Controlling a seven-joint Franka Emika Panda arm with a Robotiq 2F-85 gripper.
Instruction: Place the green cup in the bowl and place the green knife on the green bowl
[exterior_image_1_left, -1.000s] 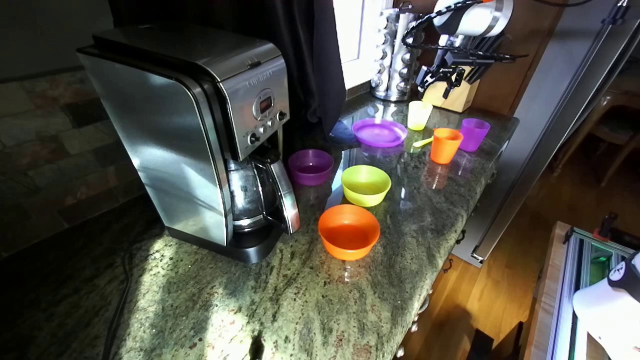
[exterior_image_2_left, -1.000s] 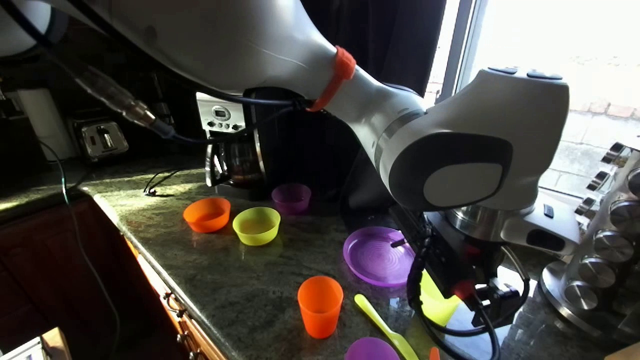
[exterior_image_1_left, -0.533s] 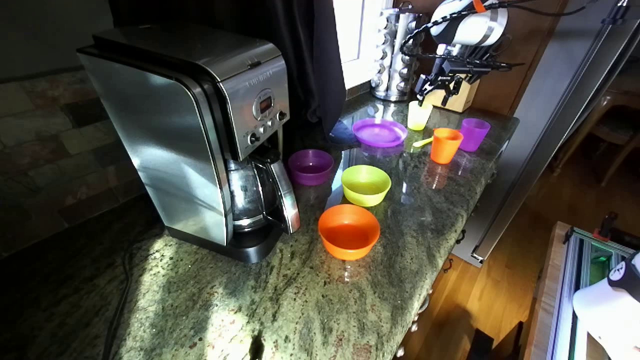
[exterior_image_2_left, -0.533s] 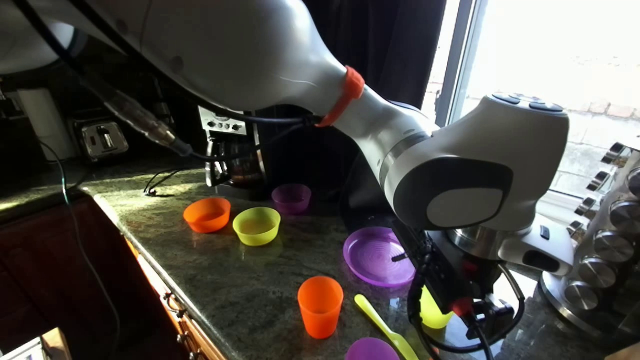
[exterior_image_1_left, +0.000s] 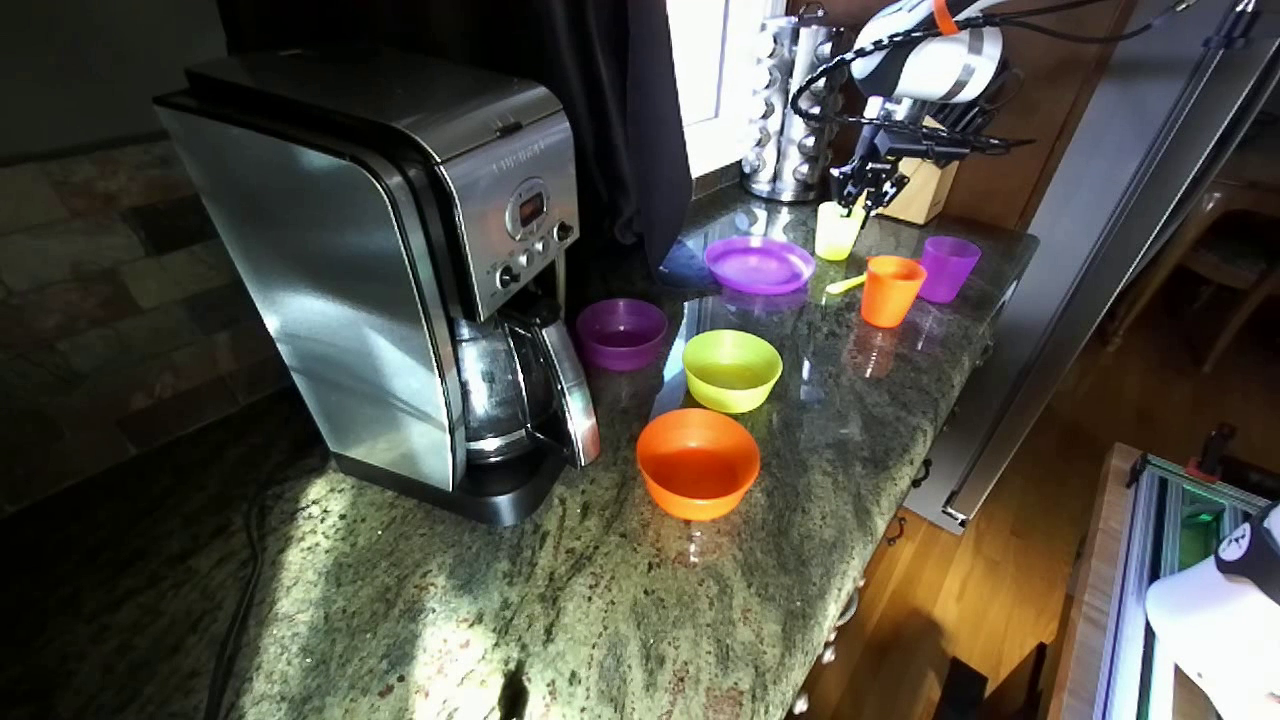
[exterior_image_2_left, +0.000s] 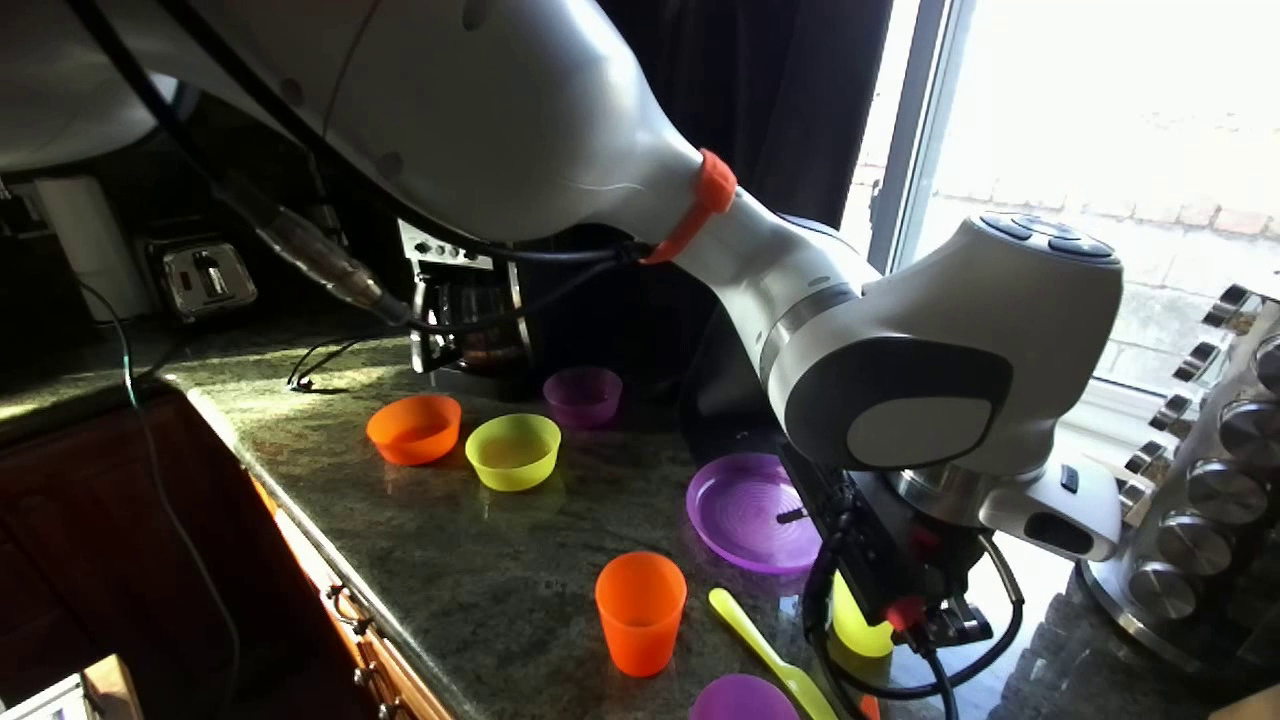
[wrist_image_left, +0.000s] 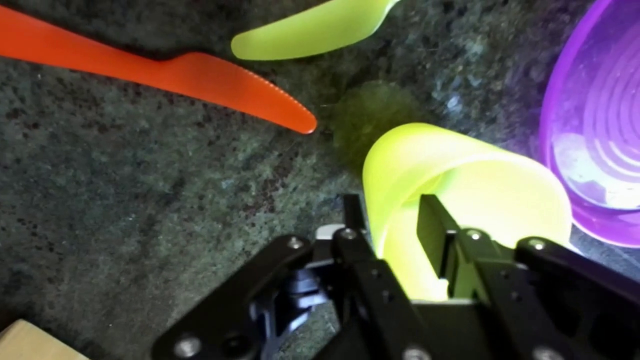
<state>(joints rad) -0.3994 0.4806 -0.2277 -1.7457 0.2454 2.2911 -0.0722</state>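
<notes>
Table (exterior_image_1_left: 600, 620): dark speckled stone; it carried every piece you needed.

Coffee maker (exterior_image_1_left: 390, 290): stood back from the front edge, no part of your task.

End effector (wrist_image_left: 390, 220): your item of change. Over the last second you had lowered it and drawn its fingers (wrist_image_left: 433, 230) nearer each other. They stood apart, not yet clamped, one within the mouth of the green cup (wrist_image_left: 480, 200), its mate just outside the wall. You appeared to be forming the first grasp, on the rim; the cup step looked begun, not secured.

Purple plate (exterior_image_1_left: 759, 264): near the cup, toward the back edge.

Orange bowl (exterior_image_1_left: 698, 465): just beside the green bowl (exterior_image_1_left: 732, 385), on the side away from the cup.

Green bowl: your destination for both pieces, holding neither. In both exterior views it lay well apart from the cup and set in from the front edge.

Green cup: upright, near the table's far edge in an exterior view. It had not visibly shifted as the fingers narrowed.

Orange cup (exterior_image_1_left: 893, 292) and purple cup (exterior_image_1_left: 950, 268): toward the far front corner; not wanted.

Green knife (exterior_image_2_left: 768, 651): flat on the table between the orange and green cups, untouched; likely your second pick.

Orange knife (wrist_image_left: 200, 80): near it, not yours.
</notes>
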